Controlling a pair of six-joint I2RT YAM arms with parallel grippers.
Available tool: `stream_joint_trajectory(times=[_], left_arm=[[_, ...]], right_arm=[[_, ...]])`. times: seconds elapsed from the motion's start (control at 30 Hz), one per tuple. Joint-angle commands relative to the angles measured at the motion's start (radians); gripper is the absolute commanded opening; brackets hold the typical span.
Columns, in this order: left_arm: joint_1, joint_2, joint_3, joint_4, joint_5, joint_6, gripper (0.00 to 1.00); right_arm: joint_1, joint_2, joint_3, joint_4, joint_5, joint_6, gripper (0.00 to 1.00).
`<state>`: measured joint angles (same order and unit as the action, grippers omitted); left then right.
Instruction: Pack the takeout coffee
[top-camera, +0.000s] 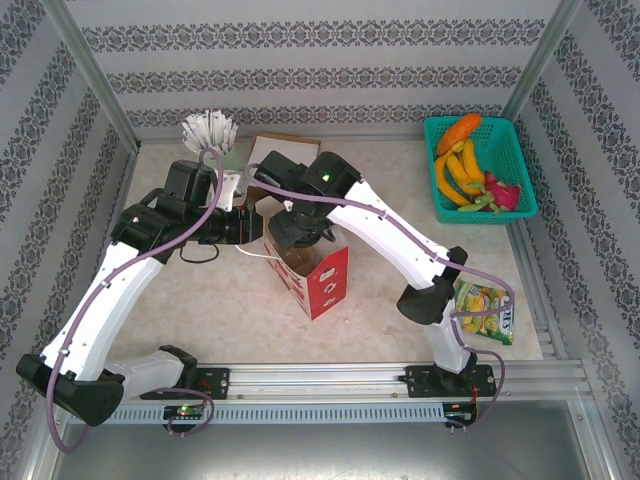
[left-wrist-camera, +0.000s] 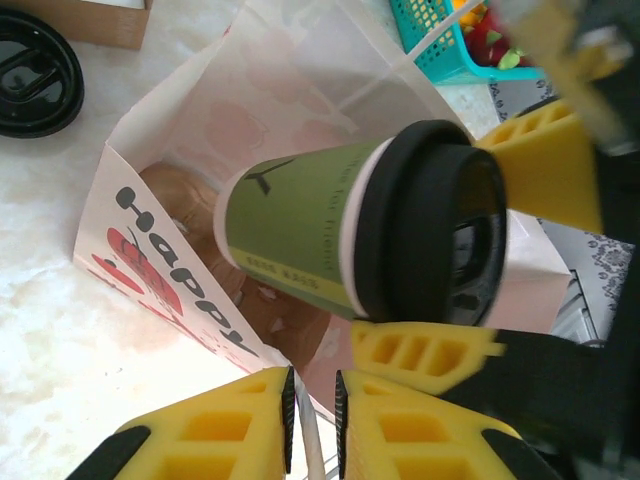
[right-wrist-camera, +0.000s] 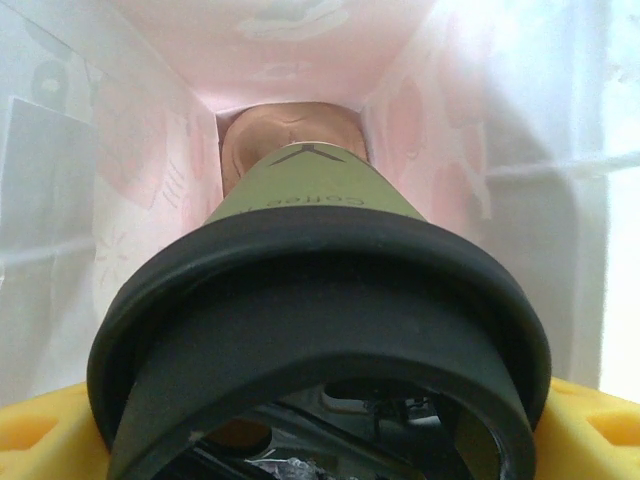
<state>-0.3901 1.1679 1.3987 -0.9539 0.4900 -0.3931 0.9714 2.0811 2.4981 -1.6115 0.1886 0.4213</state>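
The takeout coffee (left-wrist-camera: 290, 225), a pale-green paper cup with a black lid (left-wrist-camera: 430, 225), hangs tilted in the mouth of a white and red paper bag (left-wrist-camera: 150, 250). My right gripper (left-wrist-camera: 470, 250) is shut on the cup's lid, with yellow fingers (left-wrist-camera: 425, 355) on either side. The right wrist view looks past the lid (right-wrist-camera: 320, 300) and cup (right-wrist-camera: 300, 190) to a brown item in the bag's bottom (right-wrist-camera: 290, 125). My left gripper (left-wrist-camera: 312, 420) is slightly open around the bag's white handle (left-wrist-camera: 312, 445) at the near rim. From above, both grippers meet over the bag (top-camera: 322, 280).
A loose black lid (left-wrist-camera: 35, 75) lies on the table beside a brown box (top-camera: 275, 150). A cup of white sticks (top-camera: 210, 130) stands at the back left. A teal fruit basket (top-camera: 525, 200) sits at the back right, and a snack packet (top-camera: 487, 310) near the right arm's base.
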Motion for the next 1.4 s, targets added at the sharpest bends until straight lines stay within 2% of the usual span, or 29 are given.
stream_joint_trajectory(times=[0.0,0.17,0.2,0.3,0.37,0.5,0.6,0.7,0.77,0.87,1.0,1.13,1.23,1.3,1.37], left_arm=[[0.007,-0.006,-0.006,0.044,0.052,0.012,0.23],[0.007,0.009,0.027,0.01,0.06,0.068,0.32],[0.008,0.012,0.04,-0.006,0.059,0.09,0.36],[0.023,0.015,0.081,-0.066,0.048,0.177,0.56],[0.054,0.007,0.1,-0.083,-0.002,0.217,0.68],[0.137,0.016,0.15,-0.061,-0.106,0.219,0.83],[0.159,0.056,0.194,-0.029,-0.17,0.239,0.88],[0.16,0.121,0.227,0.007,-0.253,0.288,0.89],[0.161,0.157,0.236,0.045,-0.253,0.332,0.9],[0.164,0.203,0.257,0.101,-0.193,0.356,0.91],[0.165,0.28,0.311,0.082,-0.071,0.409,0.92],[0.165,0.355,0.353,-0.006,0.149,0.566,0.91],[0.169,0.385,0.366,-0.031,0.235,0.637,0.89],[0.189,0.397,0.365,-0.017,0.261,0.646,0.87],[0.23,0.415,0.368,-0.018,0.341,0.654,0.86]], right_arm=[[0.011,0.027,-0.016,-0.185,-0.033,-0.028,0.56],[0.01,0.025,-0.07,-0.202,-0.068,-0.056,0.55],[0.008,0.019,-0.081,-0.203,-0.074,-0.06,0.54],[-0.003,-0.008,-0.127,-0.202,-0.087,-0.075,0.54],[-0.009,-0.028,-0.16,-0.203,-0.085,-0.09,0.54],[-0.02,-0.049,-0.179,-0.202,-0.077,-0.107,0.54],[-0.021,-0.055,-0.196,-0.203,-0.068,-0.127,0.54],[-0.028,-0.064,-0.216,-0.203,-0.067,-0.14,0.54],[-0.031,-0.071,-0.219,-0.201,-0.067,-0.146,0.54],[-0.035,-0.085,-0.221,-0.199,-0.075,-0.148,0.54],[-0.039,-0.11,-0.261,-0.199,-0.068,-0.148,0.54],[-0.047,-0.133,-0.296,-0.186,-0.069,-0.148,0.54],[-0.053,-0.149,-0.306,-0.166,-0.092,-0.155,0.54],[-0.057,-0.168,-0.329,-0.138,-0.11,-0.159,0.54],[-0.068,-0.188,-0.364,-0.109,-0.129,-0.161,0.54]])
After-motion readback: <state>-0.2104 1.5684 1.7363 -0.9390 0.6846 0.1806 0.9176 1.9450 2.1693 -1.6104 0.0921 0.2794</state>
